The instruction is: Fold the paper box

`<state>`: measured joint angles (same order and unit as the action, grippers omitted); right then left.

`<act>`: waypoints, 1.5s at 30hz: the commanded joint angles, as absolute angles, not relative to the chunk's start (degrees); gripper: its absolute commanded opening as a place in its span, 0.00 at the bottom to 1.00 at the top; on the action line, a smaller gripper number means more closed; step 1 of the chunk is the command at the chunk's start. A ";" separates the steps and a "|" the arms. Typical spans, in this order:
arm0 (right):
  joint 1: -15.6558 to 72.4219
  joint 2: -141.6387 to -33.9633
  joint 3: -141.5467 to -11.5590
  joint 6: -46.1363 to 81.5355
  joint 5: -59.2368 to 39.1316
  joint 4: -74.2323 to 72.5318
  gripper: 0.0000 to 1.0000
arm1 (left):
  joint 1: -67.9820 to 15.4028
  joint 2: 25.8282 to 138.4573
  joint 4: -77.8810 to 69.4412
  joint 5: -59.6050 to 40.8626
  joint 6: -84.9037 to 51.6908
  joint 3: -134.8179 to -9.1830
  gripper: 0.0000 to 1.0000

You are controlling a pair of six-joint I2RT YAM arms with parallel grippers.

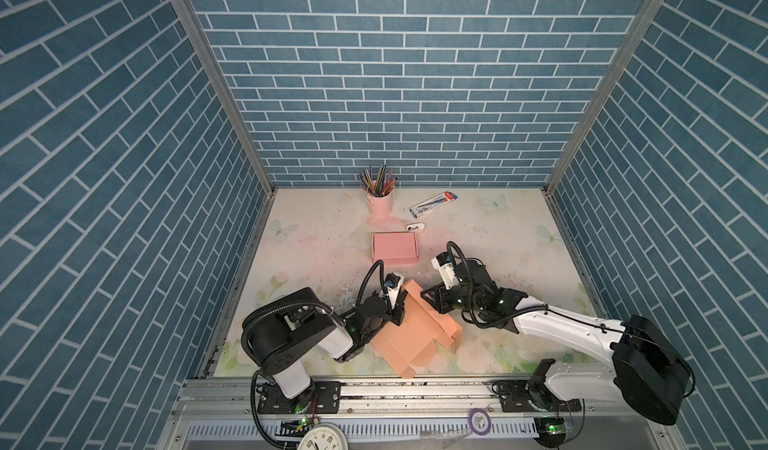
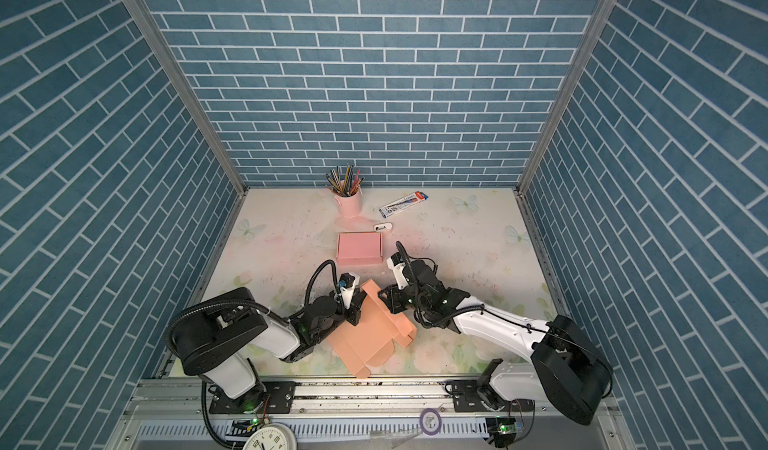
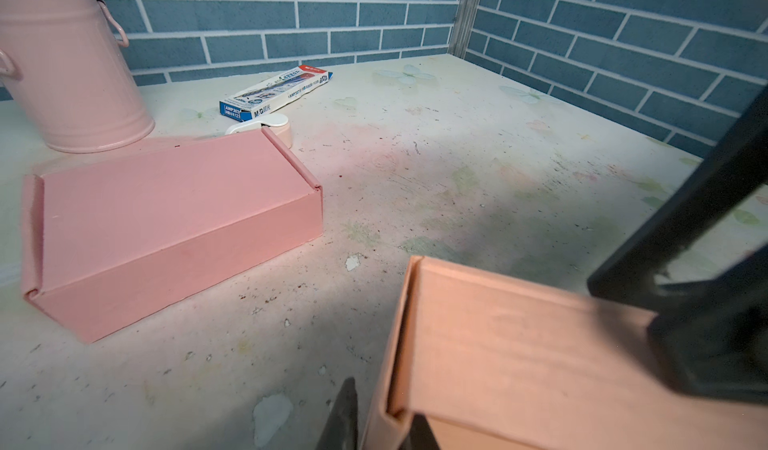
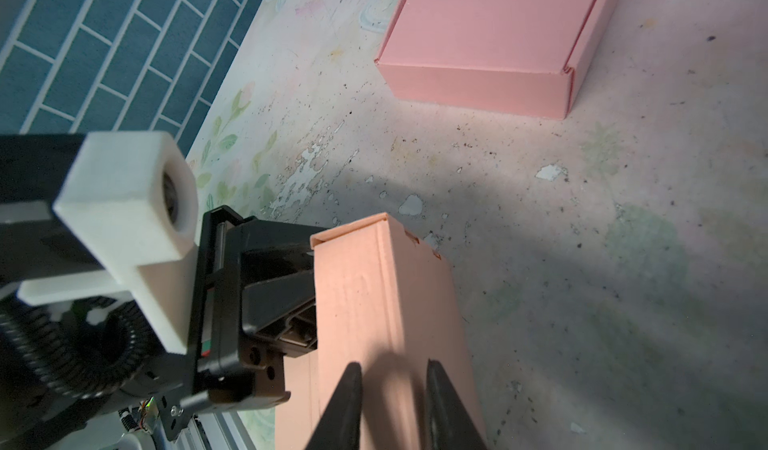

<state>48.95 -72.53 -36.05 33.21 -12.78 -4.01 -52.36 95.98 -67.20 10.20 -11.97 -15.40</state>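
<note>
Both top views are evenly, softly lit, probably from overhead, and sharp; the brick walls (image 1: 104,136) splay wide toward the frame edges. In the wrist views broad soft shadows fall across the pale worktop (image 3: 457,156), while the nearest fingers (image 4: 345,410) and paper box (image 3: 519,364) are blurred, out of focus.
</note>
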 commanded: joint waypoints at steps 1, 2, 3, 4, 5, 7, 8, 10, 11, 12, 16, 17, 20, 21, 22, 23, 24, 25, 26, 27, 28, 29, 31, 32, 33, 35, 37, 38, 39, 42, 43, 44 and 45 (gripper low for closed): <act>48.78 -69.55 -37.82 33.58 -10.70 0.45 0.30 | -51.99 94.93 -69.33 10.20 -12.02 -14.61 0.17; 48.99 -68.46 -38.24 33.45 -9.90 1.58 0.31 | -52.01 94.72 -69.16 10.33 -12.11 -14.54 0.17; 49.16 -67.25 -38.53 33.24 -9.08 2.54 0.32 | -51.97 94.51 -68.96 10.47 -12.25 -14.46 0.17; 49.58 -65.77 -38.91 33.00 -7.87 3.82 0.34 | -52.03 94.29 -68.71 10.76 -12.50 -14.37 0.17; 50.10 -64.33 -39.30 32.96 -6.65 5.23 0.35 | -52.00 93.96 -68.64 11.04 -12.82 -14.18 0.17; 51.39 -61.91 -40.09 32.87 -3.44 8.36 0.36 | -51.89 93.12 -68.31 11.51 -13.46 -13.80 0.16; 52.31 -60.82 -40.65 32.87 -1.53 10.31 0.36 | -51.93 92.49 -67.71 11.80 -13.73 -13.67 0.16; 54.47 -59.49 -41.75 32.87 2.24 14.10 0.36 | -51.92 91.54 -66.18 12.44 -14.23 -13.81 0.15; 55.59 -59.01 -42.36 33.00 4.04 16.17 0.35 | -51.90 91.03 -65.71 12.69 -14.44 -13.82 0.15; 56.59 -58.71 -42.93 33.20 5.48 17.76 0.33 | -51.89 90.61 -65.01 13.16 -14.77 -13.90 0.15; 61.37 -57.45 -44.85 35.28 11.99 23.91 0.22 | -51.68 89.30 -61.86 15.25 -16.11 -14.54 0.14; 62.52 -56.99 -45.23 35.91 13.25 24.95 0.19 | -51.68 89.01 -61.46 15.45 -16.33 -14.63 0.14; 64.95 -55.98 -45.43 37.51 16.31 27.29 0.11 | -51.68 88.75 -60.90 15.98 -16.82 -14.66 0.13; 65.25 -55.86 -45.35 37.91 16.92 27.72 0.10 | -51.72 88.68 -60.96 16.00 -16.87 -14.68 0.13; 65.45 -55.73 -45.25 38.14 17.35 28.22 0.08 | -51.68 88.77 -61.02 16.08 -16.95 -14.60 0.13; 65.56 -55.77 -45.18 38.31 17.81 28.59 0.07 | -51.72 88.77 -60.96 16.12 -17.04 -14.59 0.13; 65.57 -55.96 -45.01 38.40 18.15 28.86 0.06 | -51.68 88.77 -60.93 16.08 -17.12 -14.58 0.13; 65.59 -56.10 -44.96 38.41 18.55 29.13 0.05 | -51.69 88.63 -60.91 16.17 -17.15 -14.50 0.13; 65.65 -56.49 -45.08 38.41 18.99 29.49 0.04 | -51.69 88.53 -60.77 16.25 -17.30 -14.43 0.13; 65.65 -56.94 -45.22 38.56 19.55 30.07 0.03 | -51.70 88.34 -60.60 16.49 -17.44 -14.34 0.13; 65.65 -57.36 -45.30 38.72 20.06 30.67 0.02 | -51.68 88.11 -60.46 16.67 -17.53 -14.25 0.13; 65.65 -57.72 -45.35 38.76 20.27 30.92 0.02 | -51.68 87.98 -60.23 16.86 -17.57 -14.24 0.13; 65.65 -58.20 -45.31 38.77 20.40 31.03 0.00 | -51.73 87.80 -59.66 17.52 -17.92 -14.24 0.13; 65.66 -58.43 -45.26 38.72 20.52 31.11 0.00 | -51.69 87.85 -59.58 17.73 -18.01 -14.24 0.13; 65.70 -58.62 -45.19 38.67 20.84 31.34 0.00 | -51.77 87.89 -59.58 17.84 -18.12 -14.23 0.13; 65.66 -59.23 -45.18 38.76 21.54 32.01 0.00 | -51.74 88.06 -59.62 17.84 -18.14 -14.32 0.13; 65.67 -60.04 -45.26 38.76 22.08 32.39 0.00 | -51.68 88.19 -59.85 17.75 -18.06 -14.24 0.13; 65.67 -60.40 -45.26 38.80 22.14 32.35 0.00 | -51.69 88.15 -59.90 17.70 -18.09 -14.16 0.13; 65.66 -60.85 -45.13 38.70 22.28 32.42 0.00 | -51.70 88.15 -60.05 17.74 -18.10 -14.10 0.13; 65.65 -62.27 -45.26 38.70 22.58 32.27 0.00 | -51.68 88.07 -60.26 17.77 -18.03 -13.84 0.13; 65.65 -62.63 -45.31 38.52 22.67 32.18 0.00 | -51.69 88.07 -60.45 17.84 -18.00 -13.87 0.13; 65.66 -62.97 -45.35 38.41 22.83 32.08 0.00 | -51.76 88.06 -60.50 17.85 -18.09 -13.80 0.13; 65.66 -63.34 -45.44 38.25 22.98 31.98 0.00 | -51.72 88.07 -60.62 17.84 -18.06 -13.77 0.13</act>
